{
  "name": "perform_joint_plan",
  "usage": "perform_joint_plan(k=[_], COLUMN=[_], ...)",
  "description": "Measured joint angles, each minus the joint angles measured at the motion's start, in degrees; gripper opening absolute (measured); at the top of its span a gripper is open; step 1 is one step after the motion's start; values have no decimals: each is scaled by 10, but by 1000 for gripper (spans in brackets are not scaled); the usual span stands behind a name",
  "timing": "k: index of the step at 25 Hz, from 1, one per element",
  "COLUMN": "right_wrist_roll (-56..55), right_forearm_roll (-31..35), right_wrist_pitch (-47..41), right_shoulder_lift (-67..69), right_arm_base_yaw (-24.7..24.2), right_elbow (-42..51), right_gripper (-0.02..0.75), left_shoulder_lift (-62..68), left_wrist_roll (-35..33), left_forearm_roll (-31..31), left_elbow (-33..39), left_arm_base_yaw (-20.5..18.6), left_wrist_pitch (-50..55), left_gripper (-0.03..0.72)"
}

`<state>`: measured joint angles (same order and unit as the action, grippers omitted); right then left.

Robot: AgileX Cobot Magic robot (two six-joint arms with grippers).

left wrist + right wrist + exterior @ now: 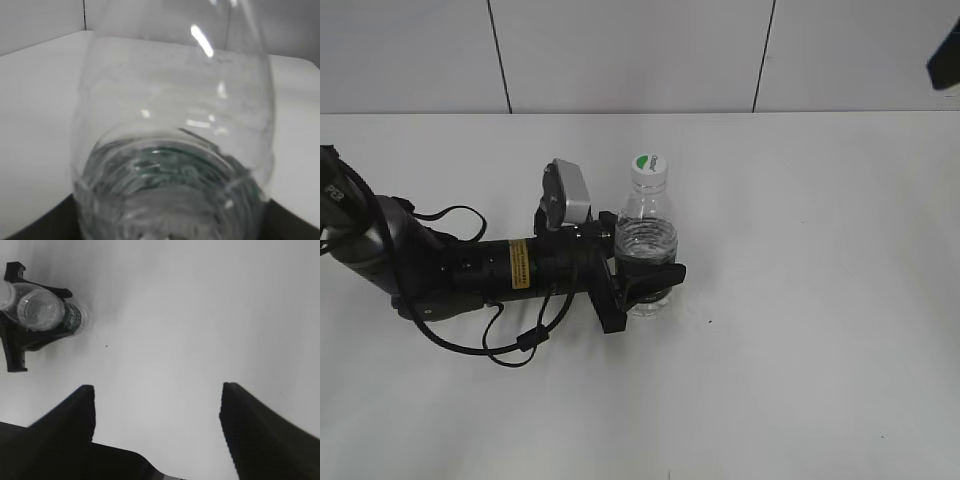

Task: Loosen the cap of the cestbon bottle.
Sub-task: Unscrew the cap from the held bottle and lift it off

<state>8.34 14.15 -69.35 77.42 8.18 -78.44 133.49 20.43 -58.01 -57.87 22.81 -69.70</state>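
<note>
Clamping the bottle (pixel 646 240) at its label band, your left gripper (pixel 645 285) pins it upright on the table (pixel 820 300), probably to stop it spinning. Cap (pixel 648 166) sits exposed on top. Right gripper (pixel 157 430) hangs spread, empty, well off to the right; you've clear room above.

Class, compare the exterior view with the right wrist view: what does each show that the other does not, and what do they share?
Only the exterior view shows the left arm, its cables and the wall behind. Only the right wrist view shows both fingers of the right end effector, open above bare table. Both show the cestbon bottle with its cap on, gripped around the label by the left end effector.
</note>
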Motion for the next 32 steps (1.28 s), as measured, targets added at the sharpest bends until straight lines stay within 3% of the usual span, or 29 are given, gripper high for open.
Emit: perform_joint_plan(k=[4, 11, 20, 32], right_wrist_roll=[-10, -57, -93, -94], right_forearm_roll=[7, -17, -31, -38], right_wrist_pitch=[-1, -2, -3, -5], right_shoulder_lift=[64, 170, 262, 333], right_arm_base_yaw=[28, 134, 242, 266], right_elbow=[-66, -173, -215, -270], right_gripper=[589, 589, 589, 589], left_shoulder_lift=[0, 0, 0, 0], left_wrist_roll=[0, 0, 0, 0], left_forearm_roll=[1, 1, 1, 1], left_elbow=[0, 0, 0, 0], left_arm_base_yaw=[0, 0, 0, 0], left_wrist_pitch=[0, 0, 0, 0], left_gripper=[401, 401, 401, 401])
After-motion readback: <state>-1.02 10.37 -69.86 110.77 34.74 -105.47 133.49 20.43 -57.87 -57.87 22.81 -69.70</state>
